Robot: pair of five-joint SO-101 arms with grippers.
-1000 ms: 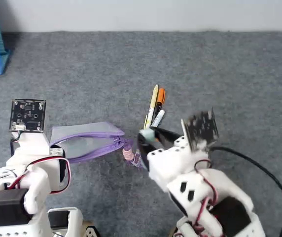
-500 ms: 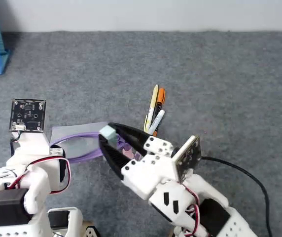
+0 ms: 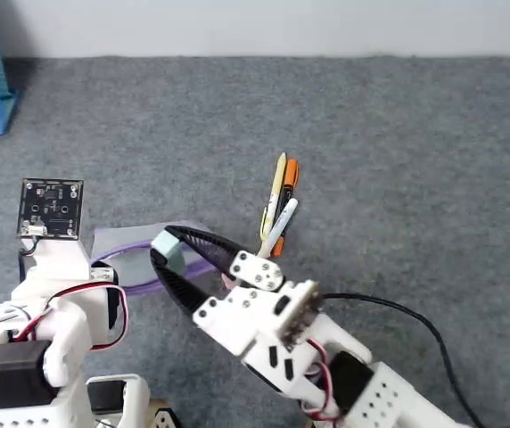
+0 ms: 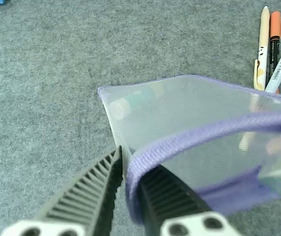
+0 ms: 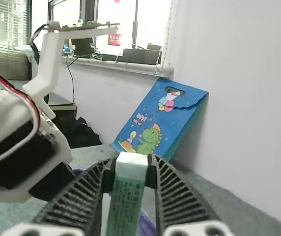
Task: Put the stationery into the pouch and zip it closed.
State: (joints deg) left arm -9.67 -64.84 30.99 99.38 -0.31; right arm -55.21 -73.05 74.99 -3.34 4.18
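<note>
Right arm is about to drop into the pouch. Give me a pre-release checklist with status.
1. Left gripper clamped on the pouch rim: ok.
2. Pouch mouth open: ok, the purple zip edges look parted in the left wrist view.
3. Right gripper shut on the pale green item: ok.
4. Item lined up over the mouth: cannot tell. The high view puts it over the pouch, but its height and its side of the rim are unclear.
5. All stationery in: not ok, three pens lie outside the pouch.

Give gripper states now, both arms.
Left gripper: shut on the pouch rim.
Right gripper: shut on a pale green block.
</note>
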